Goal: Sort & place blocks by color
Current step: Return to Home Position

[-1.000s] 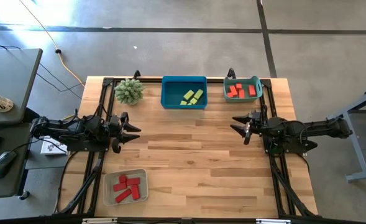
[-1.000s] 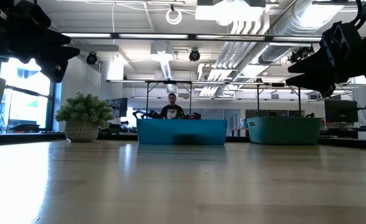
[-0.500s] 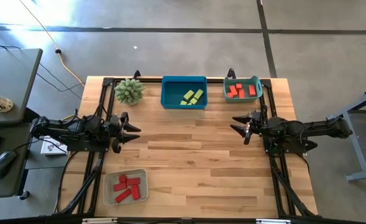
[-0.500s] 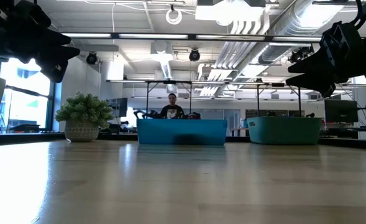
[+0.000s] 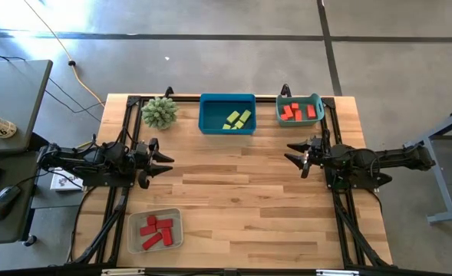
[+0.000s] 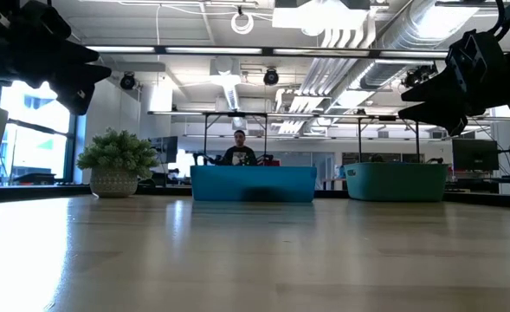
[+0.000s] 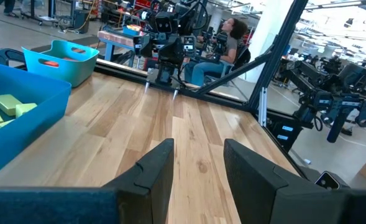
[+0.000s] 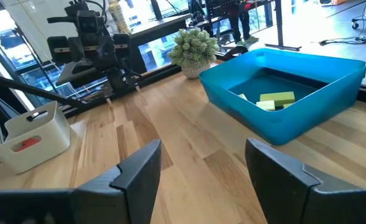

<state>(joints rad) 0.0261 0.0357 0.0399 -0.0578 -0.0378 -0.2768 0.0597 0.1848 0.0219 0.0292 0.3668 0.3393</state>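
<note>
Yellow-green blocks (image 5: 238,119) lie in the blue tray (image 5: 227,100) at the table's far edge. Orange-red blocks (image 5: 299,112) lie in the teal bin (image 5: 320,106) at the far right. Red blocks (image 5: 156,231) fill the pale tray (image 5: 173,215) at the near left. My left gripper (image 5: 166,158) hovers open over the table's left side, and my right gripper (image 5: 292,154) hovers open over the right side. Both point toward the table's middle and hold nothing.
A spiky green plant (image 5: 160,112) in a pot stands at the far left corner. The bare wooden table (image 5: 233,184) stretches between the two grippers. Black frame rails (image 5: 115,201) run along both sides. A person (image 6: 240,149) sits in the room behind.
</note>
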